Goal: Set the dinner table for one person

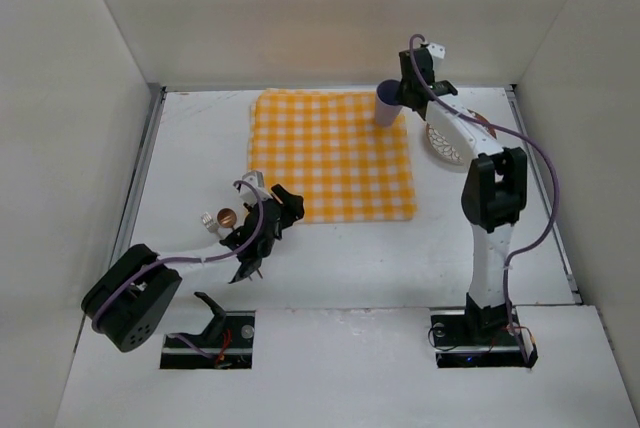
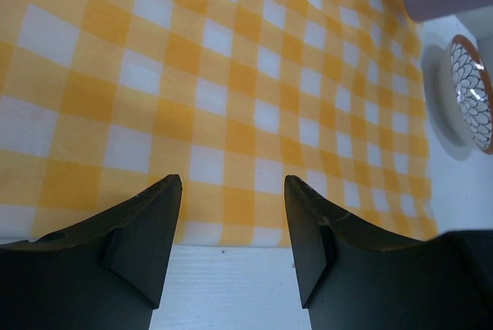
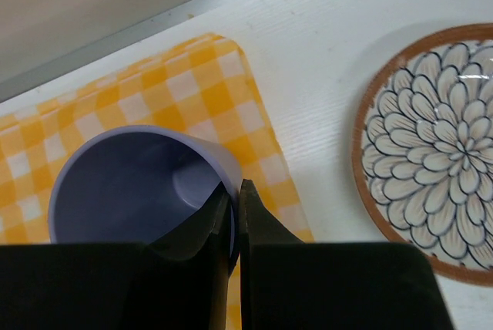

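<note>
Pale walls (image 1: 330,8) box the white tabletop (image 1: 350,268) and checked cloth (image 1: 335,153); right tool (image 3: 235,191) pinches purple cup (image 3: 131,183), left tool (image 2: 231,183) gapes wide.

One table (image 1: 195,143), one cloth (image 1: 333,155), one cup (image 1: 388,105), one plate (image 1: 446,144)

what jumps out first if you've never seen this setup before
The yellow-and-white checked cloth spread across the far middle of the white table grabs the eye first. At its far right corner the right gripper pinches the rim of a purple cup, with a flower-patterned plate on the bare table beside it. The left gripper hangs open by the cloth's near left corner.
</note>
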